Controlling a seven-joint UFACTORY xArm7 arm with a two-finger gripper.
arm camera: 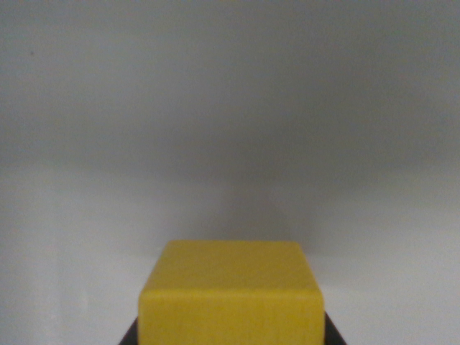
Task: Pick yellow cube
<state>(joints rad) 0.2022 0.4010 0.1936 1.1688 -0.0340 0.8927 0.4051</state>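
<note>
**Ana:** At the bottom middle of the wrist view sits the yellow cube [231, 295], with 2 faces showing, the top one and the one toward the camera. Everything around it is a plain pale grey surface [230, 144], soft and out of focus.

**Ben:** So how far along is the pick?

**Ana:** My judgement is at the grasp or past it, with the cube held. The cube fills the spot where the gripper [231, 339] closes, and it is very close to the camera. Whether it rests on the grey surface or has left it, I cannot tell; its underside is cut off by the frame edge.

**Ben:** And the gripper itself, apart or clamped?

**Ana:** Clamped on the cube. Only 2 dark slivers show, 1 just beside the cube's lower left corner and 1 just beside its lower right corner. They look like parts of the gripper flanking the cube, touching it, but no fingertips are visible.

**Ben:** What is left, then?

**Ana:** The grip is made, so only the lift, or whatever is left of it, and any carry remain. The cube looks square to the view and centred between the dark slivers, which suits a clean hold.
</note>
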